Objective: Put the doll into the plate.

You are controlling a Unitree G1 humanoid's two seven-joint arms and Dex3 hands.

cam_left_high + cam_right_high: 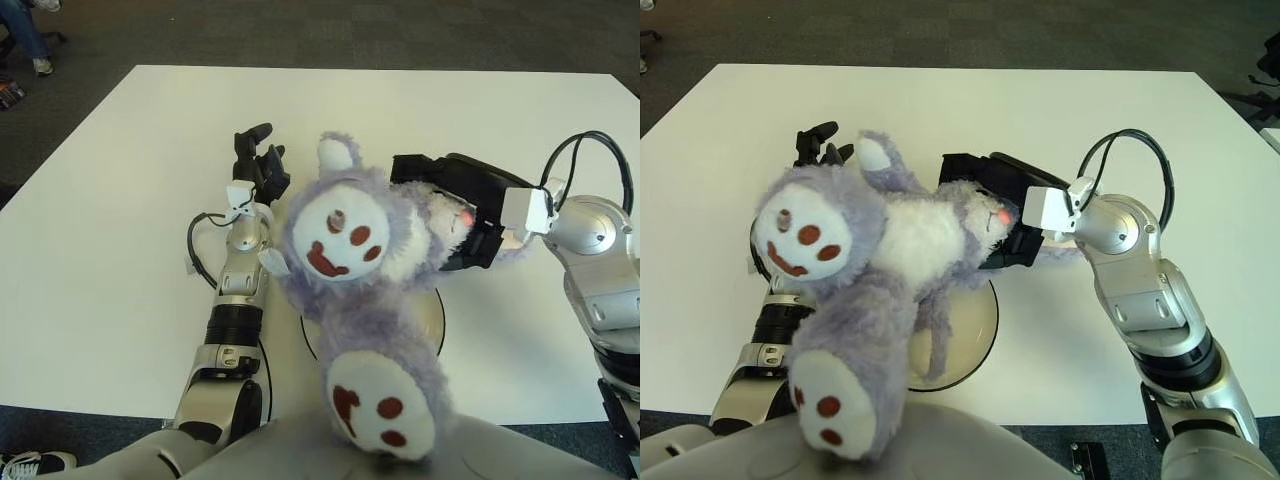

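A purple plush doll with a white belly and maroon paw pads hangs in the air close to my head, feet toward me. My right hand, black-fingered, is shut on the doll's head end from the right. Below the doll, a cream plate with a dark rim sits near the table's front edge, mostly hidden by the doll's body and legs. A sliver of the plate shows to the right of the doll's leg. My left hand shows left of the doll, fingers relaxed, holding nothing.
The white table stretches wide to the left and back, with dark carpet beyond its edges. A black cable loops beside my left forearm. A person's feet show at the far top left.
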